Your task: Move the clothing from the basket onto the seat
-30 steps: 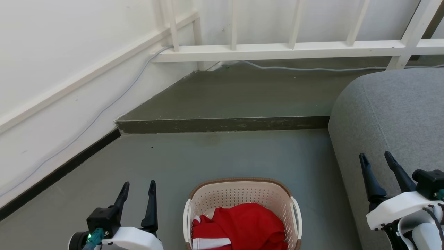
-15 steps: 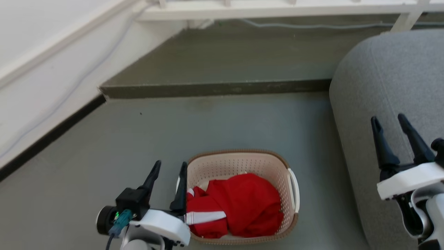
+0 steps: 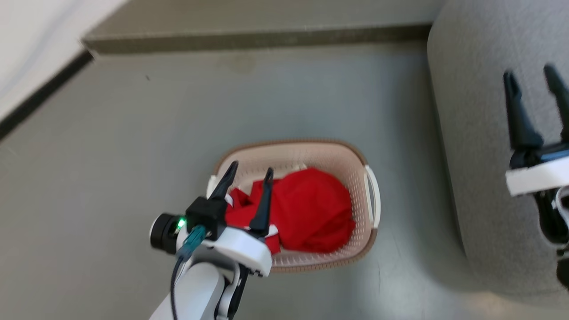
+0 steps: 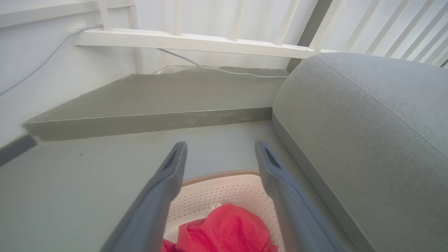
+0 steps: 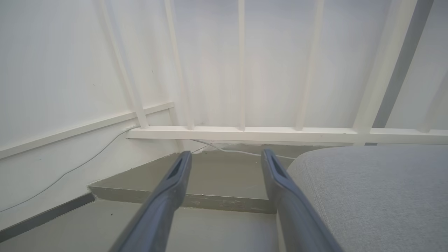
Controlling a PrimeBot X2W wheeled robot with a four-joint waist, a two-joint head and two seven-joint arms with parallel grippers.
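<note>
Red fabric lies under the left fingers [image 3: 264,195], which stand apart and hold nothing. They hang over the 9 o'clock side of the basket [image 3: 289,143], and whether their tips touch the cloth cannot be told. In the left wrist view these fingers [image 4: 168,182] frame the clothing [image 4: 227,227] low between them. The clothing [image 3: 311,209] is heaped inside the basket, crumpled, with a bit of white trim at its 8 o'clock edge.

The outer finger sits close to the white handle [image 3: 213,182] and the perforated wall. A descent slightly off toward 9 o'clock would likely strike plastic or hook a hole, and the light basket could shift or lift with the cloth. A shallow pinch on one loose fold may slip. The garments look bunched together, so one may drag another over the rim onto the floor [image 3: 133,155].

The right fingers [image 3: 515,111] are also apart and empty, over the sofa [image 3: 471,133] at 3 o'clock from the basket. The sofa's rounded side faces the basket, so cloth dropped too near that edge could slide off. Between basket and sofa there is bare floor, nothing blocking. A concrete step [image 3: 249,42] runs at 12 o'clock, a dark skirting [image 3: 40,95] at 10 o'clock. A white railing [image 5: 241,133] and a cable [image 4: 210,68] lie beyond, well apart.
</note>
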